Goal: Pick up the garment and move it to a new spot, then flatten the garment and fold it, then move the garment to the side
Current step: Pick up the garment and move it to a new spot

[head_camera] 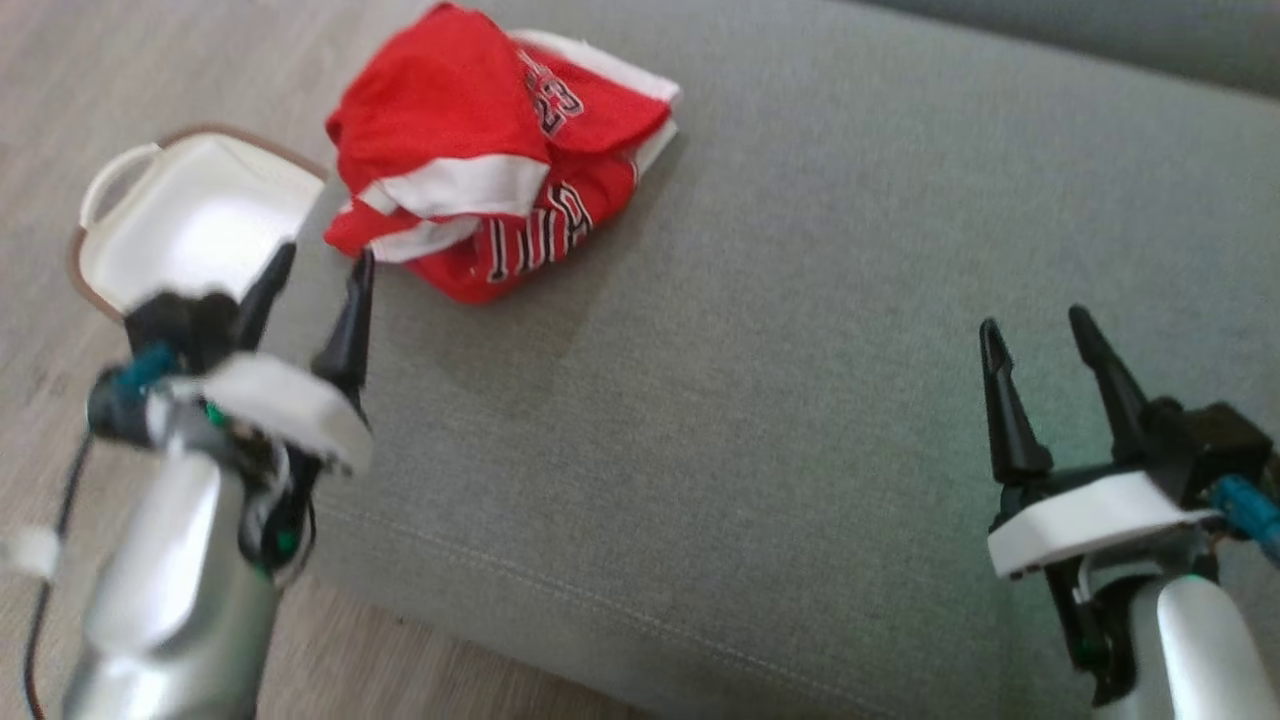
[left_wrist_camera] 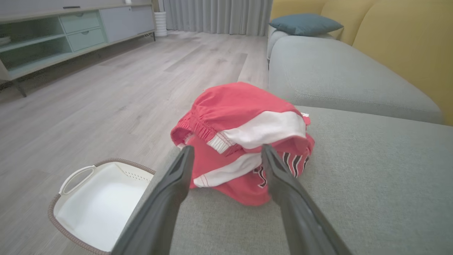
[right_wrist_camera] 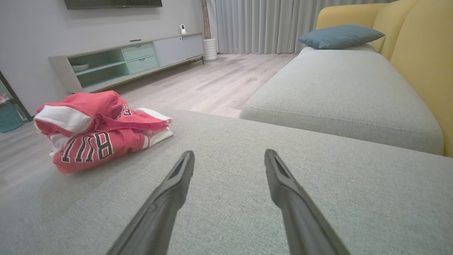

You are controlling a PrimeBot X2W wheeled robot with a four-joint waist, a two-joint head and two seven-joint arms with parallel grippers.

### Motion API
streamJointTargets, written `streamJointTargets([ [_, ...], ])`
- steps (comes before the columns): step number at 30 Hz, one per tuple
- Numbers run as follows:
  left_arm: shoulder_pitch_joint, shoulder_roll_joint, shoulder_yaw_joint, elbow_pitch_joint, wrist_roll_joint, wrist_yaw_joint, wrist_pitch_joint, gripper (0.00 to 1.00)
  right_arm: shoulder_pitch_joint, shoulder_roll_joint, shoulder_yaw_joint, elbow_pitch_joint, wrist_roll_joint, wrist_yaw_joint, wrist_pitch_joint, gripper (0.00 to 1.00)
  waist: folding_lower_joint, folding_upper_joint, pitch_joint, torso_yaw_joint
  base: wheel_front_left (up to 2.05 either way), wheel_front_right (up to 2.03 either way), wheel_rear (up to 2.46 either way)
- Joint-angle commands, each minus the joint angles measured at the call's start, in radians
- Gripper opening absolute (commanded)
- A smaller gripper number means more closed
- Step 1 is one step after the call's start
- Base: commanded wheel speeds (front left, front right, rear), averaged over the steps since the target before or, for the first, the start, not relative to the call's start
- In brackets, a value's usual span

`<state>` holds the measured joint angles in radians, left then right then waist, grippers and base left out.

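A crumpled red and white garment (head_camera: 490, 150) with black lettering lies bunched at the far left corner of the grey sofa cushion (head_camera: 800, 350). My left gripper (head_camera: 322, 262) hovers open at the cushion's left edge, just short of the garment (left_wrist_camera: 240, 141), its fingers apart with nothing between them. My right gripper (head_camera: 1035, 330) stands open over the cushion's near right part, well away from the garment (right_wrist_camera: 95, 131), which lies to its left.
A white basket (head_camera: 190, 215) with a brown rim sits on the wooden floor (head_camera: 60, 120) beside the cushion's left edge. Another grey seat cushion (right_wrist_camera: 336, 88), a blue pillow (right_wrist_camera: 339, 35) and the yellow sofa back (right_wrist_camera: 424, 63) lie beyond. A TV cabinet (right_wrist_camera: 134, 58) stands by the wall.
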<state>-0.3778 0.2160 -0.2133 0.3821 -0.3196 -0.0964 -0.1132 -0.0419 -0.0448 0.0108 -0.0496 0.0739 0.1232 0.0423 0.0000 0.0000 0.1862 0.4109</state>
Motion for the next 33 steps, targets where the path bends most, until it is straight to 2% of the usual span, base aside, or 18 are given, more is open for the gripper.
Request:
streamJointTargets([
  [1,-0.055,0.031,0.038,-0.021,-0.006,-0.002,0.001,1.00,-0.038,-0.005,0.019,-0.041,-0.008,0.008,0.003,1.00,0.0000,0.0000,0.045,-0.015,0.00,0.00,0.00],
  [4,-0.187,0.059,0.011,0.083,-0.049,-0.026,0.040,1.00,-0.057,-0.005,0.011,-0.071,-0.033,0.008,0.030,1.00,0.0000,0.0000,0.100,-0.025,0.00,0.00,0.00],
  [9,-0.328,0.103,-0.066,0.207,-0.125,-0.033,0.109,1.00,-0.070,-0.005,0.011,-0.099,-0.048,0.008,0.053,1.00,0.0000,0.0000,0.148,-0.036,0.00,0.00,0.00],
  [15,-0.423,0.175,-0.211,0.312,-0.284,-0.034,0.264,1.00,-0.080,-0.005,0.017,-0.106,-0.050,0.008,0.062,1.00,0.0000,0.0000,0.173,-0.052,0.00,0.00,0.00],
  [17,-0.441,0.197,-0.245,0.329,-0.332,-0.034,0.288,1.00,-0.082,-0.005,0.017,-0.106,-0.048,0.008,0.062,1.00,0.0000,0.0000,0.175,-0.058,0.00,0.00,0.00],
  [19,-0.453,0.217,-0.271,0.342,-0.369,-0.034,0.292,0.29,-0.083,-0.005,0.013,-0.106,-0.043,0.008,0.059,1.00,0.0000,0.0000,0.175,-0.063,0.00,0.00,0.00],
  [20,-0.458,0.228,-0.280,0.348,-0.382,-0.034,0.284,0.00,-0.082,-0.005,0.011,-0.106,-0.042,0.008,0.058,1.00,0.0000,0.0000,0.175,-0.064,0.00,0.00,0.00],
  [24,-0.468,0.258,-0.309,0.369,-0.399,-0.034,0.209,0.00,-0.078,-0.005,0.001,-0.106,-0.037,0.008,0.052,1.00,0.0000,0.0000,0.163,-0.069,0.00,0.00,0.00],
  [28,-0.473,0.277,-0.301,0.377,-0.368,-0.031,0.052,0.00,-0.068,-0.005,-0.006,-0.103,-0.026,0.008,0.042,1.00,0.0000,0.0000,0.133,-0.068,0.00,0.00,0.00],
  [33,-0.444,0.279,-0.276,0.310,-0.332,0.022,-0.109,0.00,-0.041,-0.005,-0.010,-0.095,0.000,0.008,0.022,1.00,0.0000,0.0000,0.073,-0.060,0.00,0.00,0.00],
])
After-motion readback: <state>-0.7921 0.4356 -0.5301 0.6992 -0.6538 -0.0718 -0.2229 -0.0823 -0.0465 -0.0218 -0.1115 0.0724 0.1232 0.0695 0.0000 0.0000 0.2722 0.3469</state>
